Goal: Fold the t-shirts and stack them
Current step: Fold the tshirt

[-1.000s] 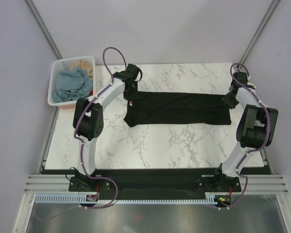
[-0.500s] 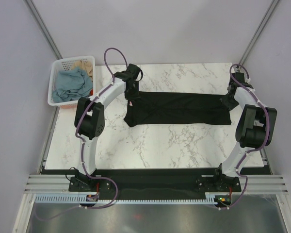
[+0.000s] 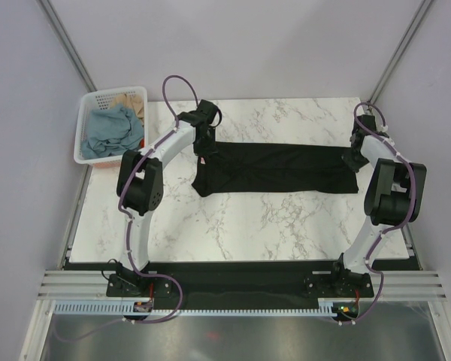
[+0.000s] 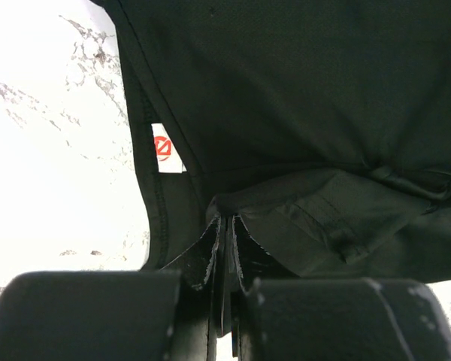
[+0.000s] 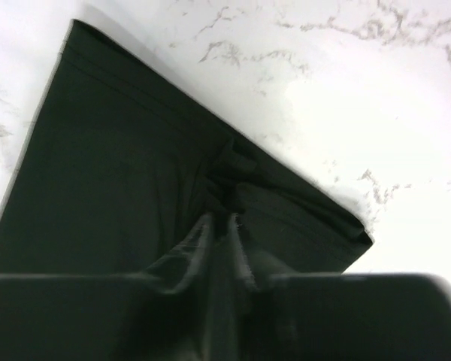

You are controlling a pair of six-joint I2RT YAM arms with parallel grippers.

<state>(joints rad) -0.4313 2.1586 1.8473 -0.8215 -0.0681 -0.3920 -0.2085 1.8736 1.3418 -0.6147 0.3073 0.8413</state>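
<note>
The black t-shirt [image 3: 274, 168] lies as a long flat band across the far middle of the marble table. My left gripper [image 3: 203, 148] is shut on the shirt's far left edge; in the left wrist view the closed fingertips [image 4: 224, 219] pinch a fold of black cloth [image 4: 308, 113] beside its white neck label [image 4: 165, 149]. My right gripper [image 3: 353, 154] is shut on the far right edge; in the right wrist view the closed fingertips [image 5: 219, 218] pinch bunched black cloth [image 5: 120, 173]. A dusty blue t-shirt [image 3: 109, 129] and a tan one [image 3: 129, 103] lie in the basket.
The white slotted plastic basket [image 3: 83, 147] stands off the table's far left corner. Bare marble table top [image 3: 270, 226] lies between the shirt and the arm bases. Grey walls and slanted frame posts close in the far side.
The right arm's wrist has turned slightly, keeping its grip on the shirt's right edge. The left arm and the shirt look almost unchanged.
</note>
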